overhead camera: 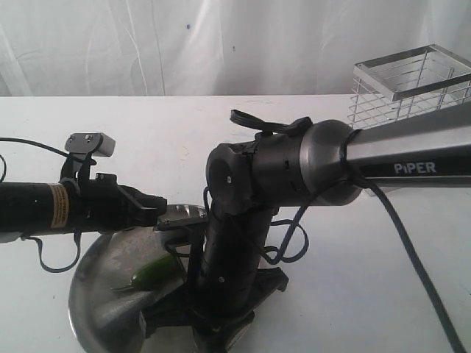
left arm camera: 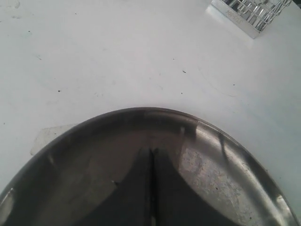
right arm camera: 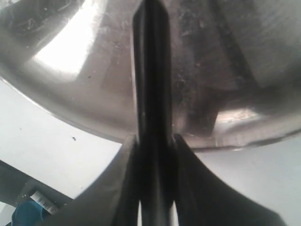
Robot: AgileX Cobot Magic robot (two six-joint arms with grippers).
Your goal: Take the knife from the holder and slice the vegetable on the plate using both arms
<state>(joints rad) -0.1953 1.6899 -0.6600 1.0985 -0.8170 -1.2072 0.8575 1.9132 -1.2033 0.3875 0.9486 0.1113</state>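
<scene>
The green vegetable (overhead camera: 151, 273) lies on the steel plate (overhead camera: 92, 298) at the lower left. My left gripper (overhead camera: 168, 215) hovers over the plate's far rim, above and just behind the vegetable. In the left wrist view its fingers (left arm camera: 141, 183) are pressed together with nothing between them, over the plate (left arm camera: 225, 160). The vegetable does not show there. My right gripper (right arm camera: 153, 141) is shut on the knife (right arm camera: 151, 70), whose dark length reaches out over the plate (right arm camera: 70, 56). In the exterior view the PiPER arm (overhead camera: 228, 243) points down at the plate and hides the knife.
The chrome wire holder (overhead camera: 408, 84) stands at the back right of the white table and shows at a corner of the left wrist view as holder (left arm camera: 249, 14). A cable (overhead camera: 412, 257) hangs from the right arm. A white curtain closes the back.
</scene>
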